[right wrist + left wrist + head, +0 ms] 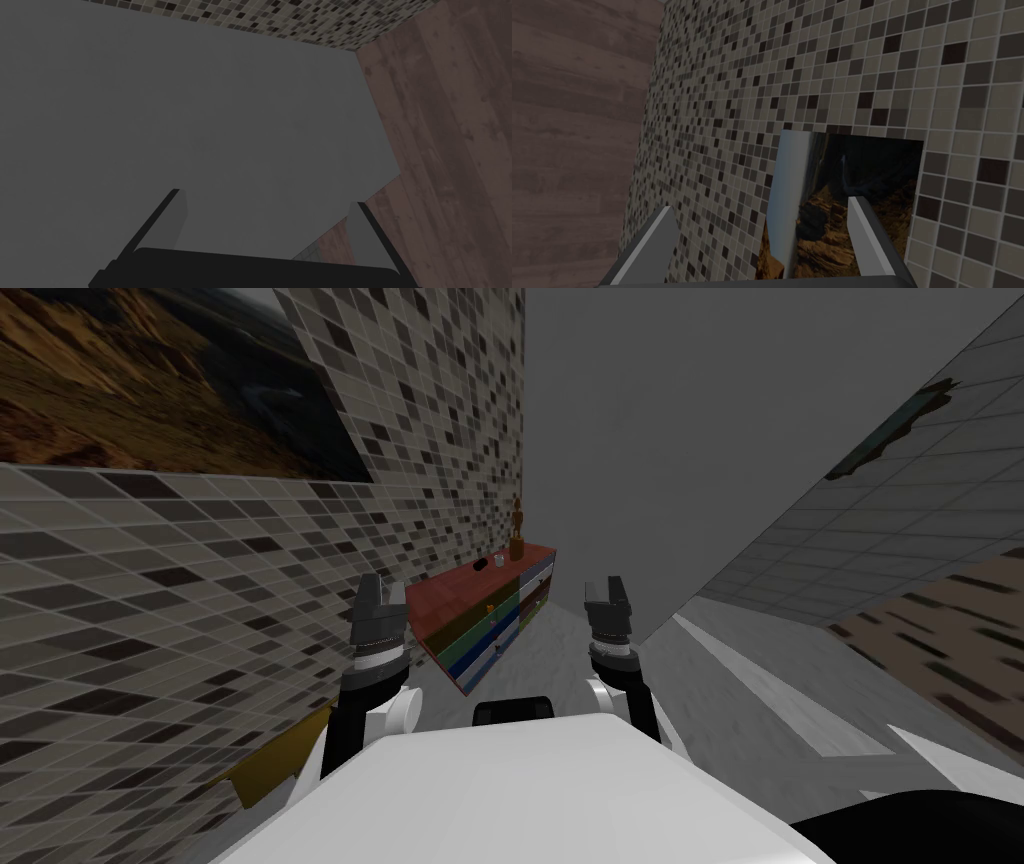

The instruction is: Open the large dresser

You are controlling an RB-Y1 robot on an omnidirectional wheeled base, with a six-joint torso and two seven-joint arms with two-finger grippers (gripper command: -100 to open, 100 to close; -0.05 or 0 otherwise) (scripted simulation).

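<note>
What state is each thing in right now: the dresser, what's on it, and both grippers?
Dresser, shut, drawer fronts look flush, untouched.
Brown figurine, standing on the dresser's far end.
Left gripper, open, empty, not at the dresser.
Right gripper, open, empty.

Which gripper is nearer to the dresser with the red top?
Left, it seems. The left gripper is by the tiled wall, short of the near end of the dresser; the right gripper is farther out, off its drawer fronts.

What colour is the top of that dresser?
The dresser top is reddish brown; head view shows it best.
</note>
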